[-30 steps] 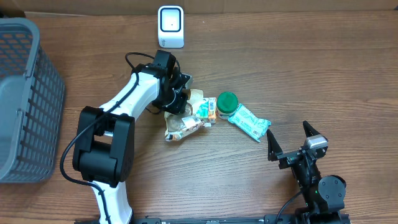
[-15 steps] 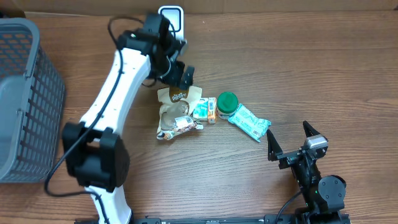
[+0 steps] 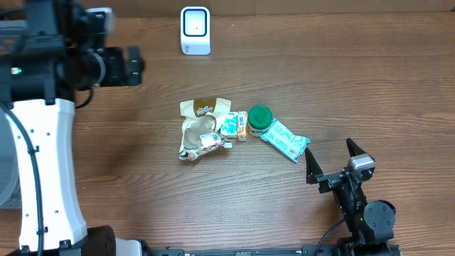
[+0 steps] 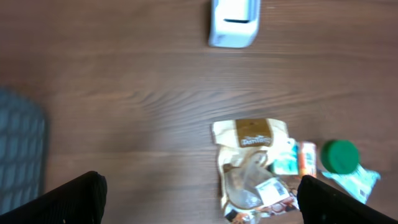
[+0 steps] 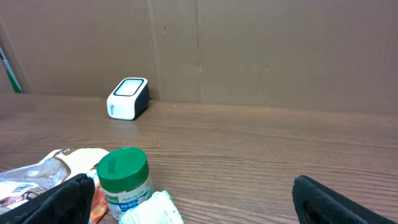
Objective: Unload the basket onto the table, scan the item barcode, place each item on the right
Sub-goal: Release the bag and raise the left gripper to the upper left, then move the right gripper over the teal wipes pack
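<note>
Several items lie clustered mid-table: a gold-topped clear snack pouch (image 3: 202, 128) (image 4: 252, 163) with a white barcode label, a small teal and orange carton (image 3: 234, 125), a green-lidded jar (image 3: 259, 118) (image 5: 124, 177) and a teal packet (image 3: 285, 140) (image 5: 152, 210). The white barcode scanner (image 3: 195, 30) (image 4: 233, 22) (image 5: 128, 98) stands at the back edge. My left gripper (image 3: 122, 65) (image 4: 208, 202) hangs high over the table's left side, open and empty. Low at the front right, my right gripper (image 3: 331, 160) (image 5: 202, 202) is also open and empty, facing the jar.
A grey mesh basket (image 4: 18, 149) sits at the far left, mostly hidden by my left arm in the overhead view. A cardboard wall (image 5: 249, 50) backs the table behind the scanner.
My left gripper opened, let go of the snack pouch, then rose and swung left away from the items. The pouch now lies flat on the table. The right arm has not moved.
</note>
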Controlling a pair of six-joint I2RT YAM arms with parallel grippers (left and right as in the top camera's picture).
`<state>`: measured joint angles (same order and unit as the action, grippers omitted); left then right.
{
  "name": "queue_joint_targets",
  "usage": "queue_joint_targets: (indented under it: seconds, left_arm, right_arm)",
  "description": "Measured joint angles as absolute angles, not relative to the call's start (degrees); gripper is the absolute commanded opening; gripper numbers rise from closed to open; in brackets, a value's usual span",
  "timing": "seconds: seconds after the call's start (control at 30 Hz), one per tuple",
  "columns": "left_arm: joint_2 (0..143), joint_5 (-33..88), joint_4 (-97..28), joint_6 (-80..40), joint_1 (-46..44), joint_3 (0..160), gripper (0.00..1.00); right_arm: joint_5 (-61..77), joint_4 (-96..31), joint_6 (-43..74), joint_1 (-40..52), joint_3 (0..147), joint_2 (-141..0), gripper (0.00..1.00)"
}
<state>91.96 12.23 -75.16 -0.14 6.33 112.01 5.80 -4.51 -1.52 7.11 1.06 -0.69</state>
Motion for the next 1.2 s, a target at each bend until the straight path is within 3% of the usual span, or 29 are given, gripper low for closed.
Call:
queue_joint_targets:
  seconds: [0.2,0.53,0.83,1.2]
  left_arm:
    - [92.2,13.6,-75.5,-0.6,11.8,112.0,1.00]
    - [92.2,13.7,-75.5,-0.6,11.7,112.0,1.00]
    - [92.2,13.7,-75.5,-0.5,11.7,112.0,0.99]
    - [92.2,13.7,-75.5,-0.6,11.7,112.0,0.99]
  right_arm:
    - [5.8,-4.5,-1.5,7.1,1.1,-0.7,1.00]
    - [9.3,-7.6,0.4,7.1,2.0,-0.7,1.00]
    - [10.1,-22.5,1.4,7.1,19.0,-4.6,1.00]
    - [10.1,-39.0,1.5,7.1,39.2,-21.3,1.00]
